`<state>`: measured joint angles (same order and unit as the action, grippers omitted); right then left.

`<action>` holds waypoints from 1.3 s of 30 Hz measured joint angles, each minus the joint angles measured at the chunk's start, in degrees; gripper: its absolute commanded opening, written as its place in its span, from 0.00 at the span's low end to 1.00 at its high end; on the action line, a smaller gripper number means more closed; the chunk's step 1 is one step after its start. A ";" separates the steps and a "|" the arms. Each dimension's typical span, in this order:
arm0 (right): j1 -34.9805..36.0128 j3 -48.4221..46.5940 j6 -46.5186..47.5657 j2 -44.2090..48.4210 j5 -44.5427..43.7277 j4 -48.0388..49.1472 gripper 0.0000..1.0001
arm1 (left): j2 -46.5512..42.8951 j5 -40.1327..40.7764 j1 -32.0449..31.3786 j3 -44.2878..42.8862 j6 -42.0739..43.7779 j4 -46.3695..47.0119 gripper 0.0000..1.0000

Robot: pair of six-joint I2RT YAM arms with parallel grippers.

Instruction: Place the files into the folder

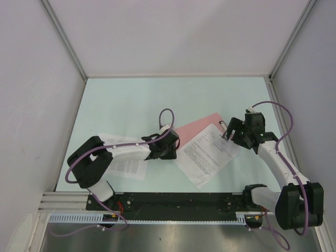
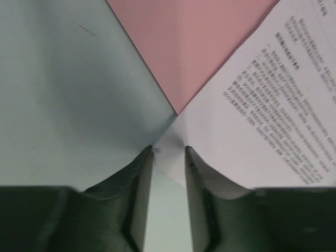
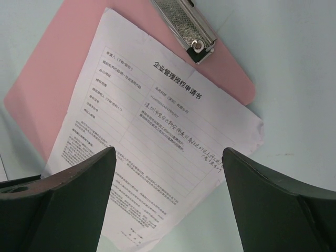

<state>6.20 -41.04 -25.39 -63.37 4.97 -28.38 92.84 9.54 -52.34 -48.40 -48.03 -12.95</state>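
Left fingers [image 2: 137,184], at the bottom of the left wrist view, are shown narrowly parted at the corner of a printed sheet [image 2: 273,105] laid askew on the pink folder [image 2: 194,47], mid-frame on the bench [image 2: 63,94], while the right fingers [image 3: 79,194] are held wide apart above it.

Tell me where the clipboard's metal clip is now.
The clip shows top-centre in the right wrist view, on the pink clipboard's short edge, beside the printed sheet.
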 measured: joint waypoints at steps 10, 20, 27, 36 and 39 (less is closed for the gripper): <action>-0.39 0.44 0.15 -3.15 -0.20 3.21 0.87 | 0.87 4.87 0.37 -5.20 3.34 -7.74 0.00; -0.85 -1.25 1.44 -14.25 -2.08 14.51 0.88 | 3.80 5.20 8.37 -14.38 10.75 -10.05 0.00; -1.95 -10.99 6.75 -27.67 0.70 20.02 0.87 | 10.67 1.62 12.24 -21.88 15.08 -11.58 0.00; -4.55 -13.20 8.55 -33.46 6.25 22.56 0.86 | 12.92 -0.72 13.09 -23.19 15.06 -12.70 0.00; -4.52 -13.20 8.52 -34.03 7.17 21.90 0.86 | 12.92 -0.61 14.16 -23.15 14.38 -12.63 0.00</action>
<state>1.67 -54.24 -16.86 -97.41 12.14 -6.48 105.75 8.93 -38.17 -71.55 -33.65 -25.58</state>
